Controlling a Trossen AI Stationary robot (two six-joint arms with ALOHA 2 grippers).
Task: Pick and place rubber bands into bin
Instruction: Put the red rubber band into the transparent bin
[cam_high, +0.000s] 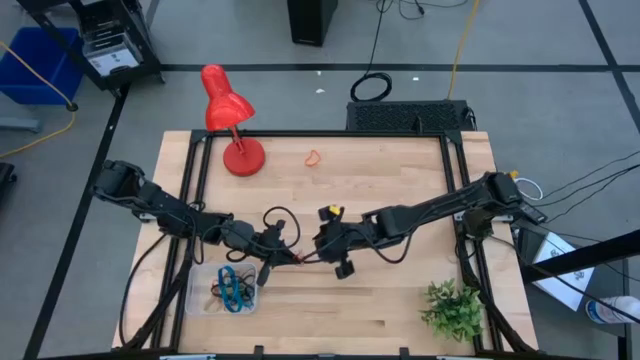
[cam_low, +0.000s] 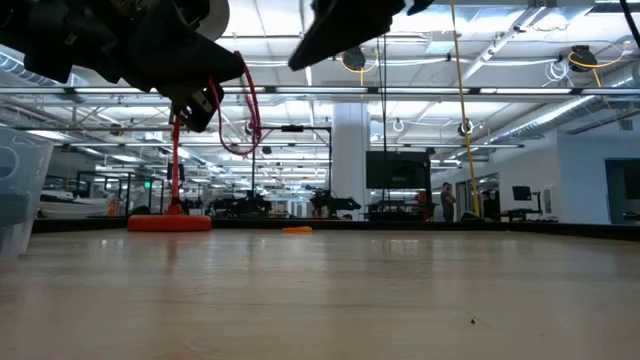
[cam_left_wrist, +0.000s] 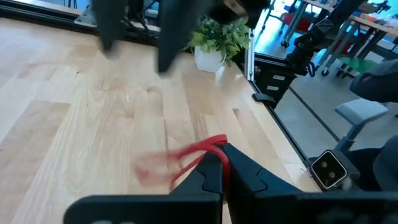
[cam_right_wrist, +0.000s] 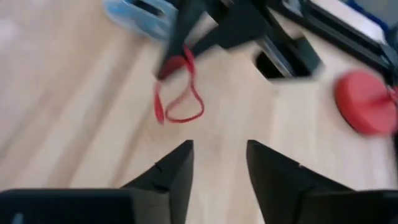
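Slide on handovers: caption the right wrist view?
Left gripper dangles a red rubber band above the table while the open right gripper faces it.

red rubber band (cam_right_wrist: 180, 93) dangles as a loop above the counter; clear bin (cam_high: 203, 301) holds blue, orange and black bands (cam_high: 232, 290)

Table (cam_high: 400, 300): pale wood planks, smooth, satin sheen. Bin (cam_high: 200, 300), near table's front-left corner: clear plastic, see-thru. Red rubber band (cam_right_wrist: 180, 93): thin, floppy, matt rubber. Lamp (cam_high: 228, 110), at table's rear-left: red, glossy plastic-looking. Grippers, left (cam_left_wrist: 222, 163) & right (cam_right_wrist: 219, 155): dark, matt fingers.
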